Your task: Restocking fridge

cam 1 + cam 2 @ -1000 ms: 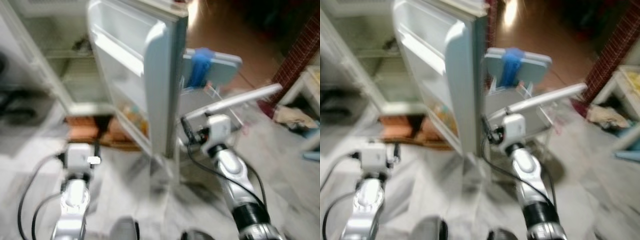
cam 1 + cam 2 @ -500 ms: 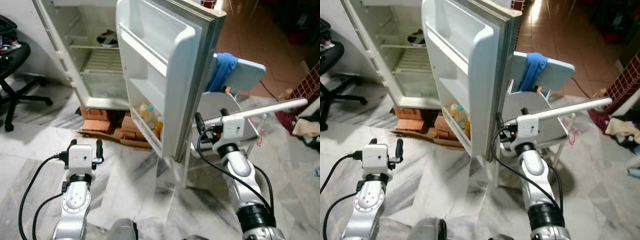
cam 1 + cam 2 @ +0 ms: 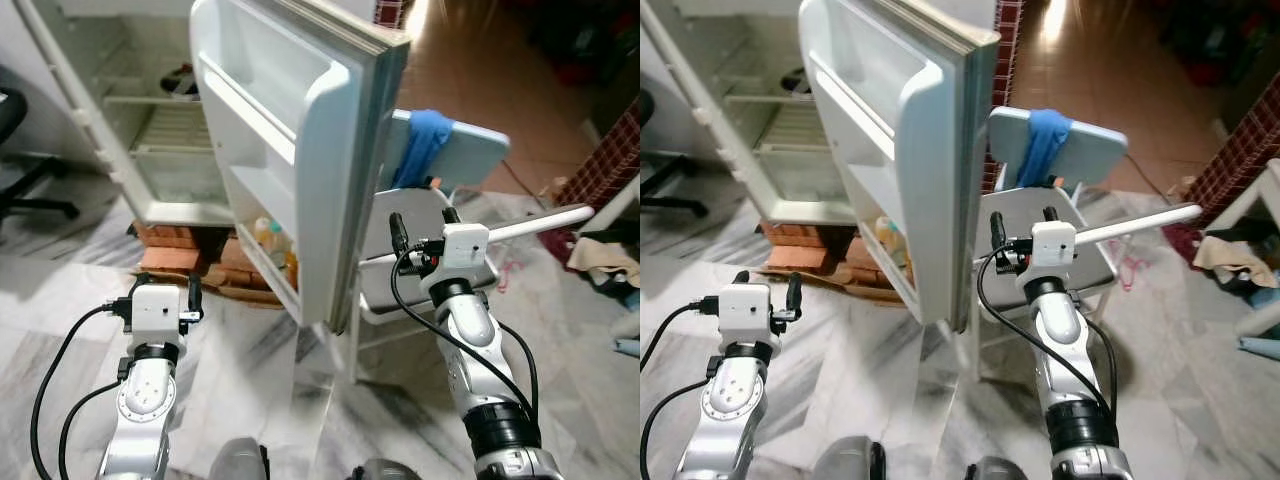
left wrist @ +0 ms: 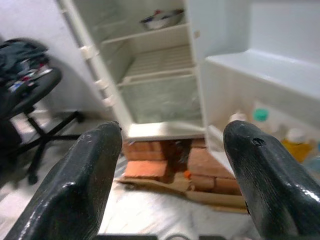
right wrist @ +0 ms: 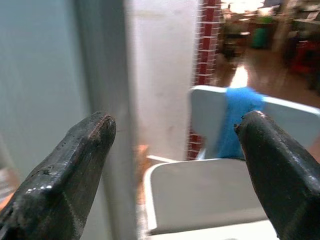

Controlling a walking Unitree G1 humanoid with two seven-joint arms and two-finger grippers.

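Observation:
The white fridge (image 3: 150, 170) stands with its door (image 3: 300, 150) swung wide toward me. Several bottles (image 3: 275, 245) sit in the door's lowest shelf, also visible as bottles (image 4: 260, 122) in the left wrist view. A bowl (image 4: 161, 19) rests on an upper shelf inside; the lower shelves look bare. My left gripper (image 3: 160, 288) is held low over the floor before the fridge, open and holding nothing (image 4: 172, 132). My right gripper (image 3: 421, 220) is open beside the door's outer edge, facing the chair (image 5: 175, 122).
A white chair (image 3: 440, 170) with a blue cloth (image 3: 420, 145) over its back stands right behind the door. A white bar (image 3: 540, 222) slants across at the right. Bricks (image 3: 170, 250) prop up the fridge. An office chair (image 4: 30, 85) is at far left.
The whole picture has shifted and sharpened as the camera moved. Both arms hold about the same pose, and both grippers stay open.

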